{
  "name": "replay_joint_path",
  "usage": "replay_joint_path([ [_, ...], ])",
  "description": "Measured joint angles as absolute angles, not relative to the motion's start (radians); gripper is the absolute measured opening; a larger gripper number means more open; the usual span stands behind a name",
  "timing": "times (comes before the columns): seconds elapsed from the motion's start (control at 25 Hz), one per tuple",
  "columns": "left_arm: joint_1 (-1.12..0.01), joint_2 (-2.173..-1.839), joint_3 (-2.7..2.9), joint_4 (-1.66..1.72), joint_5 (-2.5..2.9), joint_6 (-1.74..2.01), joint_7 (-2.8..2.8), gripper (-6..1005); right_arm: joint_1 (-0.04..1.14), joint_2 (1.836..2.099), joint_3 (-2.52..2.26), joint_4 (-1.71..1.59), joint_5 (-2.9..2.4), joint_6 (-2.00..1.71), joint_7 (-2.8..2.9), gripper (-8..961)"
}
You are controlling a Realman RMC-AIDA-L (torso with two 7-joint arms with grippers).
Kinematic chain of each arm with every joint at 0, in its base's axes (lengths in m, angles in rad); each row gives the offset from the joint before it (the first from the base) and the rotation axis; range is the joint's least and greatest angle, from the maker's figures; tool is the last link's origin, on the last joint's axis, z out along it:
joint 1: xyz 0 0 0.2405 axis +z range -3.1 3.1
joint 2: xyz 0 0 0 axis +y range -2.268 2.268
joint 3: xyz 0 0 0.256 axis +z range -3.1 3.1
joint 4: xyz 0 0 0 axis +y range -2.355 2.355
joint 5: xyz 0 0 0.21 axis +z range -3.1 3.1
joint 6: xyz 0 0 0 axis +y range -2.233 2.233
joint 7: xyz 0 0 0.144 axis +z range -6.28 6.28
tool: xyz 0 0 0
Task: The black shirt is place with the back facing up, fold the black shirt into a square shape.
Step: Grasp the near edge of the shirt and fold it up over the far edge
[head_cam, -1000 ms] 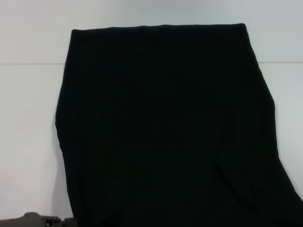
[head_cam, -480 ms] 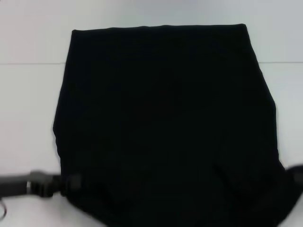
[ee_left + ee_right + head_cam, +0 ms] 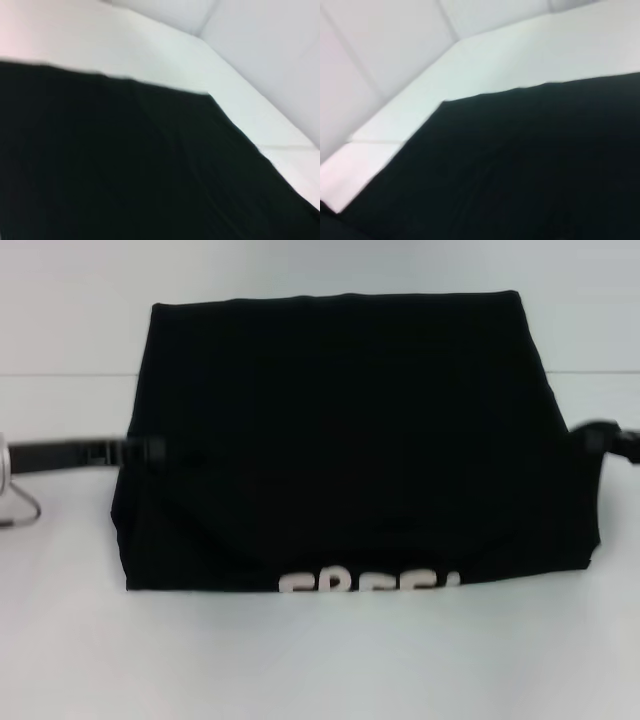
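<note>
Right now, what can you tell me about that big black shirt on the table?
The black shirt is plain, soft-looking dark fabric, lying on the white table as a rough rectangle. Its near part is doubled over, so the tops of white letters peek out along the near fold. The left gripper meets its left edge and the right gripper its right edge, each partway up the side.

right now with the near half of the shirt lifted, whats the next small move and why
Probably carry the raised edge on toward the far hem, then lower it. The left gripper and right gripper are at the black shirt's sides, its near part is turned up showing white lettering, and the fold is not yet flat.
</note>
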State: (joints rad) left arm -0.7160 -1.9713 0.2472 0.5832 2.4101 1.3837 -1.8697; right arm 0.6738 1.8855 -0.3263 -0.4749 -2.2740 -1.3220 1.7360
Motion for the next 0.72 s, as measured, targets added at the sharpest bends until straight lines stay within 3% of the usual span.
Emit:
replay_joint_path([
  [0.32,-0.811,-1.963,0.269,0.533,2.403,1.105,-1.897,5,0.826,1.928,-0.39,-0.391,-2.276,-0.935,1.749,34],
  [0.48,-0.837,-1.956,0.302,0.518,2.403,1.023,-1.897,5,0.867,1.929,-0.434,-0.388,-2.279,-0.863,1.787,34],
  [0.72,-0.854,-1.955,0.311,0.517,2.401,0.972,-1.897,6,0.904,1.912,-0.478,-0.396,-2.277,-0.824,1.839,34],
])
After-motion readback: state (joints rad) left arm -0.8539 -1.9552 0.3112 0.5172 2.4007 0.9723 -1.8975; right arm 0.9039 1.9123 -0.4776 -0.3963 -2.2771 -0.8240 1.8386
